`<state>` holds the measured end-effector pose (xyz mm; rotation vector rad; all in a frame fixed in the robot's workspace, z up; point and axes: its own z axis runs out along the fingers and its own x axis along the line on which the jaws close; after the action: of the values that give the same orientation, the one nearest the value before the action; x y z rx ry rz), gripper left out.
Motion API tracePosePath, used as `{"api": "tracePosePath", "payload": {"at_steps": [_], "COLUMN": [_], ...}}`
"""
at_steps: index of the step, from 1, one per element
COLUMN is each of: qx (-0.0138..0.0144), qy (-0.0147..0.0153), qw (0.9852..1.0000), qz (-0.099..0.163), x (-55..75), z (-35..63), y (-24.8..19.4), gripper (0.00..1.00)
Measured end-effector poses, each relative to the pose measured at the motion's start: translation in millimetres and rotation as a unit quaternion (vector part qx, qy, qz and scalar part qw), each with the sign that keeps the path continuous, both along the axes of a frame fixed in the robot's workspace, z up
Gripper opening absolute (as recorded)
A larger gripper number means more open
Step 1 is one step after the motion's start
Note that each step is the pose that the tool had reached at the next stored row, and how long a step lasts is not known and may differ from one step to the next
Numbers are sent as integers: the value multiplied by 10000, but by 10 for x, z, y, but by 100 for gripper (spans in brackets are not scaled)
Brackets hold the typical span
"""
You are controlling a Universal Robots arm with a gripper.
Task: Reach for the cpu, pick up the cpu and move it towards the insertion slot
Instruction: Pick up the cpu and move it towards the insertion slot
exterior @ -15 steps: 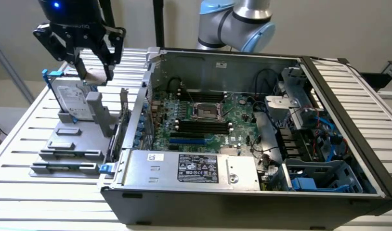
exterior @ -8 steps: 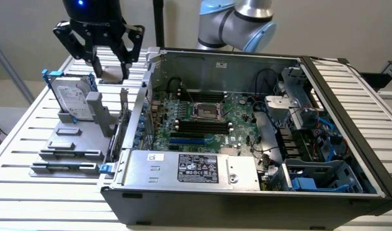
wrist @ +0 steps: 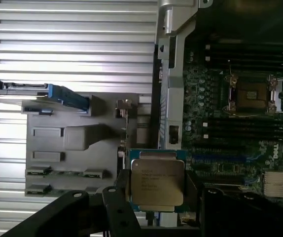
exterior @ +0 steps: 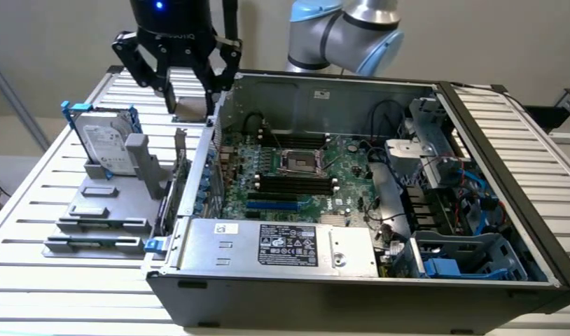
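The cpu (wrist: 157,182) is a small square chip with a silvery-grey top, and it hangs between the black fingers (wrist: 122,193) of my gripper (wrist: 157,198). In the exterior view my gripper (exterior: 189,108) is raised above the slatted table, just outside the open computer case's wall on the exterior view's left, shut on the cpu (exterior: 190,103), whose pale tan side shows. The insertion slot (exterior: 299,162), a square socket with a shiny frame and dark centre, lies on the motherboard inside the case. The wrist view shows the insertion slot (wrist: 252,94) some way from the chip.
A silver hard drive in a blue bracket (exterior: 106,143) stands on a grey fixture (exterior: 103,210) on the slatted table (exterior: 42,189). The case wall (exterior: 203,161) stands between my gripper and the motherboard. Black memory slots (exterior: 290,183) flank the socket; a power supply (exterior: 280,245) sits at the front.
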<state>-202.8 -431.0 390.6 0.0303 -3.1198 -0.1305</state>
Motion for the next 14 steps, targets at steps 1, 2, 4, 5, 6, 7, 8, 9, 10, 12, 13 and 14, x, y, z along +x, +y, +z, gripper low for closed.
{"api": "tracePosePath", "payload": {"at_steps": [1,2,4,5,6,7,8,9,10,12,13,14], "qx": [3,5,6,6,7,7,7,7,7,7,7,7], "qy": [0,1,1,1,0,0,0,1,1,1,1,1], "qw": [10000,10000,10000,10000,10000,10000,10000,10000,10000,10000,10000,10000], "qz": [-1,-1,0,-1,-1,0,0,0,-1,0,-1,-1], "x": [45,90,180,225,269,319,364,409,455,545,588,637], "z": [0,0,0,0,0,0,0,0,0,0,0,0], "y": [0,0,0,0,0,0,0,1,1,1,2,2], "gripper": [55,55,55,55,55,55,55,55,55,55,55,55]}}
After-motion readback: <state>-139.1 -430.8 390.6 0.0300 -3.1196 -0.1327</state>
